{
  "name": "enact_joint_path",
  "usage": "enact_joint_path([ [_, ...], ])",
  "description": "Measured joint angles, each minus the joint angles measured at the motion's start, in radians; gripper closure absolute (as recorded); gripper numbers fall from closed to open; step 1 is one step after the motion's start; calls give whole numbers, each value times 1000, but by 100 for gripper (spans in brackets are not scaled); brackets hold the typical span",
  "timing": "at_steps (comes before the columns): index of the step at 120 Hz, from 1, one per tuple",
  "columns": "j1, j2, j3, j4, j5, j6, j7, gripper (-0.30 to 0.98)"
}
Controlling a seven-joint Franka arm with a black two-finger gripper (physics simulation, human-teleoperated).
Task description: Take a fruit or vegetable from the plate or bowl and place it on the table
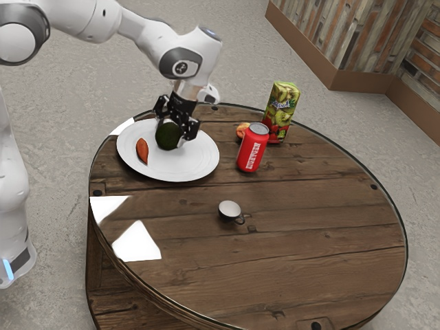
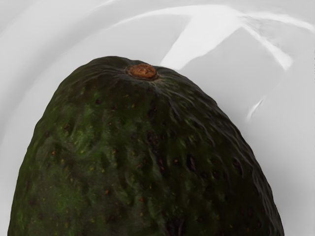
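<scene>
Over the white plate (image 1: pixel 196 165), my gripper (image 1: pixel 172 130) is lowered around a dark green avocado (image 1: pixel 168 137). Whether it grips the avocado cannot be made out. An orange-brown sweet potato (image 1: pixel 142 150) lies on the same plate, on the exterior view's left of the avocado and apart from it. From my hand, the avocado (image 2: pixel 142 157) looms large and close, its brown stem end showing, with the glossy white plate (image 2: pixel 206 42) behind it. The underside of the avocado is hidden, so contact with the plate is unclear.
On the wooden table (image 1: pixel 309 220), a red can (image 1: pixel 253 148) stands near the plate, with a green-and-red juice carton (image 1: pixel 281 112) behind it. A peach-colored item (image 1: pixel 242 130) is partly behind the can. A small cup (image 1: pixel 229 211) sits nearer the table's middle.
</scene>
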Motion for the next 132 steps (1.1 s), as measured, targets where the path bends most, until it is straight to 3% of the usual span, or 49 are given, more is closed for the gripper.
enact_joint_path([
  [8,0,0,2,-7,-4,8,2,1],
  [24,-2,2,3,-9,-10,18,5,18],
  [46,-3,-4,3,4,-3,25,5,25],
  [57,-25,-8,-34,185,13,6,10,32],
  [67,-147,5,-82,352,18,-19,28,23],
  [85,-253,315,-353,660,10,-44,80,25],
  [99,-262,559,-412,788,6,-38,113,26],
  [109,-269,609,-421,803,2,-27,132,25],
  [118,-271,619,-423,814,-3,-21,148,12],
  [132,-273,610,-422,850,1,-21,172,7],
])
